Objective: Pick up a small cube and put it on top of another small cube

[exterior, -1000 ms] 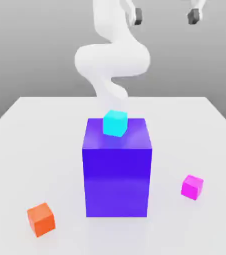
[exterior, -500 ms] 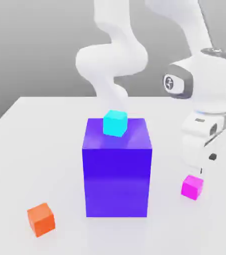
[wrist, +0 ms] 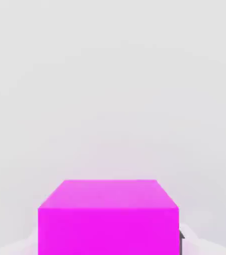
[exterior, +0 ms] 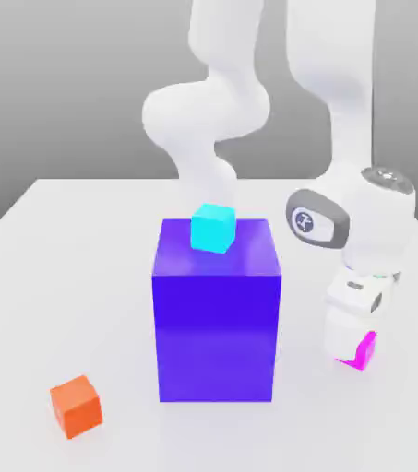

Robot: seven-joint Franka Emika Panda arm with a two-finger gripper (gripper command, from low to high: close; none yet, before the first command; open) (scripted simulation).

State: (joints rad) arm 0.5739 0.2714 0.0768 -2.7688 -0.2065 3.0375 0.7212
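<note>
Nearest in the exterior view is the orange cube (exterior: 76, 407), which lies alone on the table (exterior: 83, 304), toward the exterior view's left, and it is turned a little, so that its edges run oblique. Next comes the big purple-blue block (exterior: 217, 336), which stands upright in the middle, with a flat front face. On the top of this block sits the cyan cube (exterior: 214, 229), near the middle.

To the exterior view's right of the block, and apart from it, is the small magenta cube (exterior: 366, 350). It is down at the table, partly hidden by the gripper (exterior: 354, 353), which points downward. The jaws are closed on this cube, one at each side of it; they are only as far apart as the cube is wide. In the hand view the cube shows its plain front face and its upper face.

Behind, the white arm (exterior: 332, 74) comes down from above to the gripper. Farthest is the grey background (exterior: 55, 92), behind the far edge of the table.
</note>
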